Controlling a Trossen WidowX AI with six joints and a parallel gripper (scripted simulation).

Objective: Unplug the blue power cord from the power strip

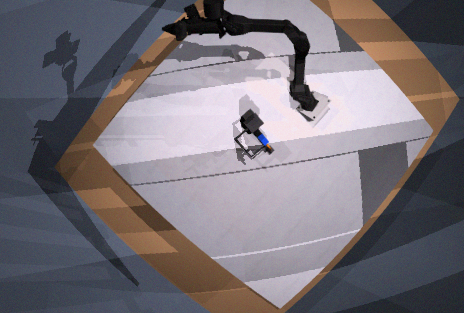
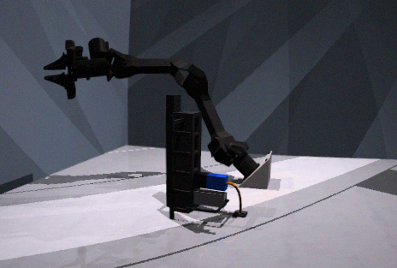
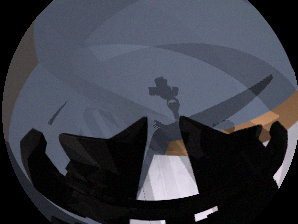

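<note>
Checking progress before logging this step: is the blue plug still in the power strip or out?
In. The blue plug sits against the upright power strip, and the hand hangs high and far off, holding nothing.

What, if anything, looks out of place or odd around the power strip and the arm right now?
Nothing looks damaged or spilled. The odd part is the arm: its gripper hangs high in the air, holding nothing, far from the upright power strip. The blue plug sits against the strip low down, its orange cord curving to the table.
</note>
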